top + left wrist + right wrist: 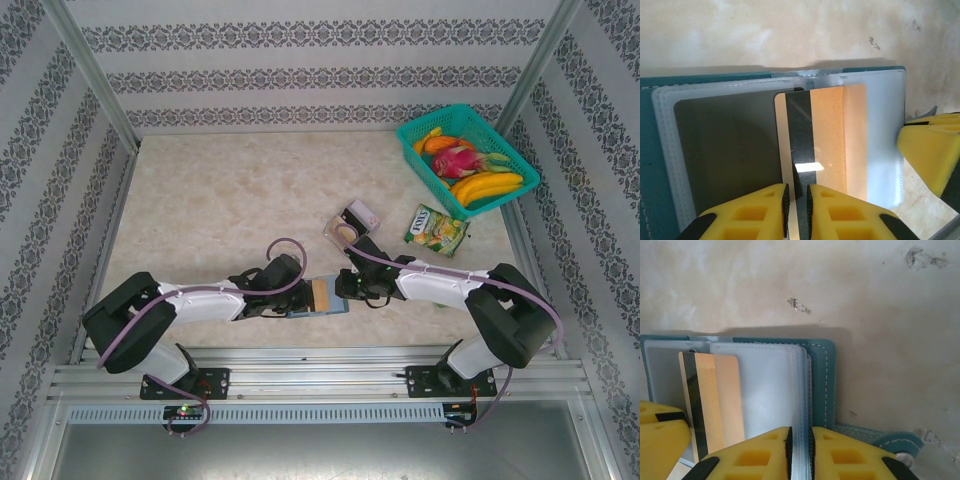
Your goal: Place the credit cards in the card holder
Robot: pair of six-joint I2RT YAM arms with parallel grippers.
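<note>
Beige marbled tabletop [220,200] lies under both arms. The left gripper [796,194] is clamped on the near edge of a tan-gold credit card [827,140] with a black magnetic stripe. The card reaches straight ahead of its fingertips, and its right-hand long edge is tucked under a frosted clear sleeve [882,125] of the open teal card holder [650,150]. To the left of this gripper, a dark card [720,150] already sits in another sleeve. Whether the gold card is truly inside a pocket or only under a leaf cannot be told.

Further right, the right gripper [800,434] is pinched tight on the edges of the stacked sleeves, with the snap tab [900,442] just to its right.

The step in hand looks like seating the gold card. To do it well, the card should stay flat and square to the pocket mouth and travel in one straight line. The right gripper should keep the leaves pinned so the holder cannot slide or buckle — any skew would likely jam a corner. The left gripper should let go only once the card is fully seated.
</note>
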